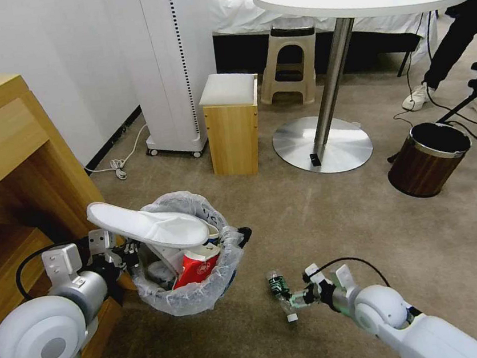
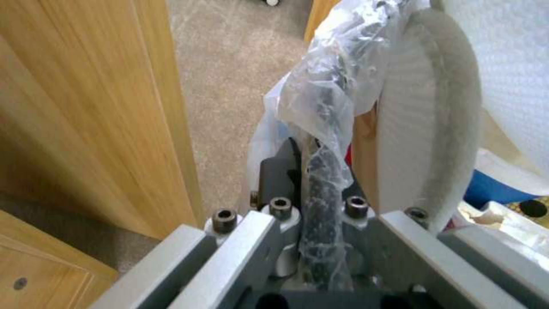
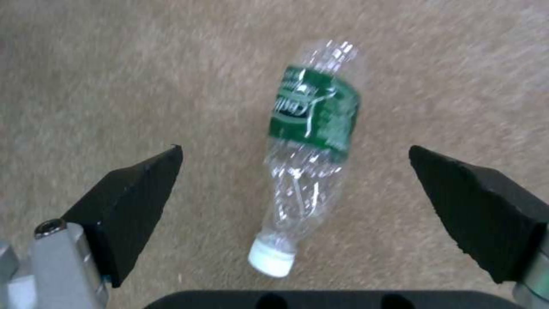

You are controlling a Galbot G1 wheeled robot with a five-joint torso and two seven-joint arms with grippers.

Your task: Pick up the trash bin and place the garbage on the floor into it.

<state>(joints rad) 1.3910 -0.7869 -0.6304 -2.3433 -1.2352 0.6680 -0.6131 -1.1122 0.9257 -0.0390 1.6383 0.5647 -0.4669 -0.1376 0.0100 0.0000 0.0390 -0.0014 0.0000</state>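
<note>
Right claw [image 3: 294,180] spread, bottle [image 3: 312,159] between fingers

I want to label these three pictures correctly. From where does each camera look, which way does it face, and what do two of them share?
Head view: on the robot's head, facing forward and down at the floor; both arms show, left tool on the trash bin rim, right tool at the bottle.
Left wrist view: on the left arm, along its tool, shut on the bin's bagged rim; a white slipper alongside.
Right wrist view: on the right arm, facing down; open tool astride the bottle.
Shared: head and right wrist views show the bottle.
</note>
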